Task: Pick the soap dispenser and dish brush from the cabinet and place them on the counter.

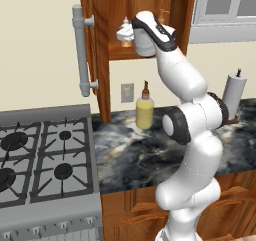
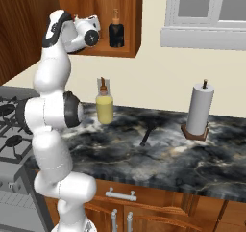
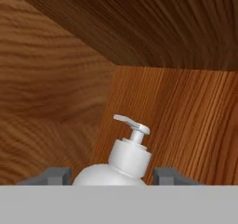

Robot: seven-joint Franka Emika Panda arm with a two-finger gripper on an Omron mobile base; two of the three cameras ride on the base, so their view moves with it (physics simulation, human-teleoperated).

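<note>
From the left base view, the gripper [image 1: 126, 35] reaches into the open cabinet [image 1: 100, 45], level with the shelf, where the white soap dispenser [image 1: 125, 28] stands upright at the fingers; a yellow bottle [image 1: 145, 112] sits on the counter [image 1: 150, 155] below. The right base view shows a dark bottle [image 2: 116, 31] just beside the hand on the shelf, a likely snag, plus a paper towel roll [image 2: 199, 110] far right. In the hand view, the dispenser's white body fills the gap between the two parted fingertips [image 3: 56, 176], pump head pointing up, though I cannot tell whether the pads touch it.

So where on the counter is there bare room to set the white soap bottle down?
The counter is bare along its front edge, and between the yellow bottle and the paper towel stand apart from a dark brush lying there. The tightest spot is the back-left corner around the yellow bottle.
</note>
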